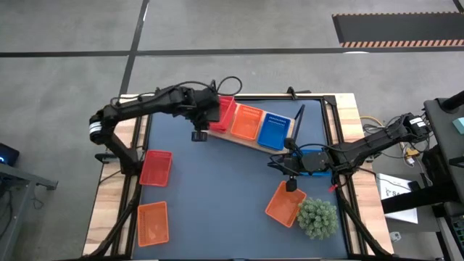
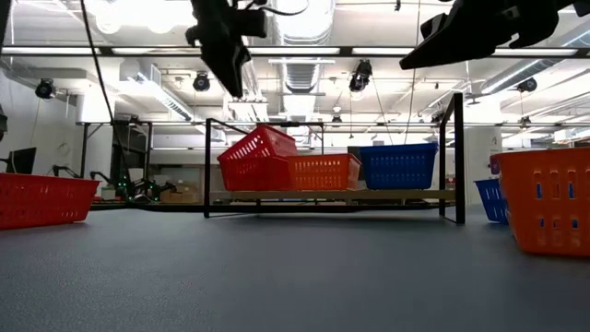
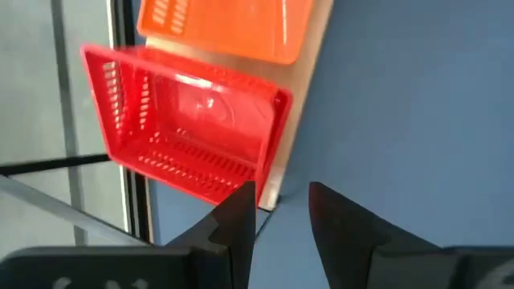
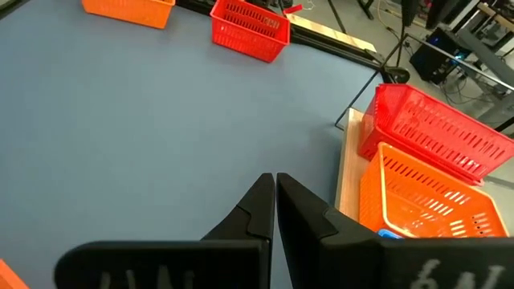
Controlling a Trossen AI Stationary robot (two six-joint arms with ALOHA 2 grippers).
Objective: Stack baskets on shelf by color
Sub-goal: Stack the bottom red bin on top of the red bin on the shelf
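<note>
The baskets look light, thin-walled and a little springy, so a claw should pinch one rim wall rather than span the whole tray; the mesh gives grip, but a hard squeeze would likely bend it.

On the shelf (image 1: 254, 140) at the far side of the table (image 1: 217, 196), the red basket (image 1: 225, 114) sits tilted on the left end, one side propped up beside the orange basket (image 1: 248, 122), with the blue basket (image 1: 274, 131) to the right.

The left claw (image 1: 199, 135) hangs just near of the red one, fingers spread and empty. The right claw (image 1: 291, 185) is pressed together, holding nothing, above the loose orange basket (image 1: 284, 204) beside the plant (image 1: 317, 217).

Two more wait at near left: a red one (image 1: 156, 168) and an orange one (image 1: 153, 222). The middle of the table is open for carrying. The shelf's wire end frames and the red basket's overhang at the shelf edge are likely snags.
</note>
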